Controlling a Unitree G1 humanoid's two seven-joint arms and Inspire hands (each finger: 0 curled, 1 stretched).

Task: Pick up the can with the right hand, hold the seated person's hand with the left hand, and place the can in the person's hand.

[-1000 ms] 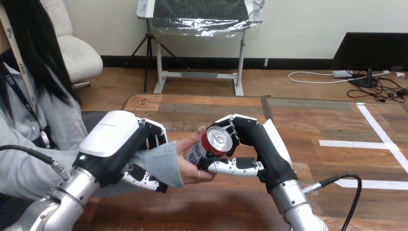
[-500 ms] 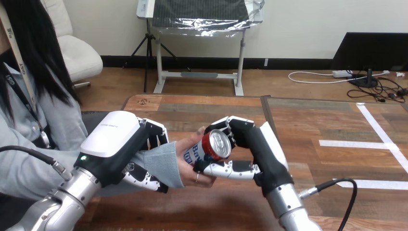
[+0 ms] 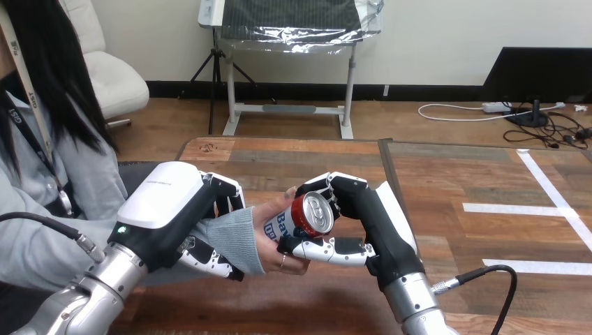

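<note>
At frame centre our right hand (image 3: pixel 373 218) curls round the red-and-white metal can (image 3: pixel 309 213). Its long axis is tipped, silver top towards us, base leftward against the person's hand (image 3: pixel 271 244). Our left hand (image 3: pixel 166 202) clasps the grey-sleeved wrist (image 3: pixel 234 234).

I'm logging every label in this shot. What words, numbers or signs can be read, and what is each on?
On the can: blue lettering on its white side, cut off by the person's hand and by the right hand curled round it; no whole word is readable.
On the left hand: small grey print on its white back shell, too small to read.
</note>
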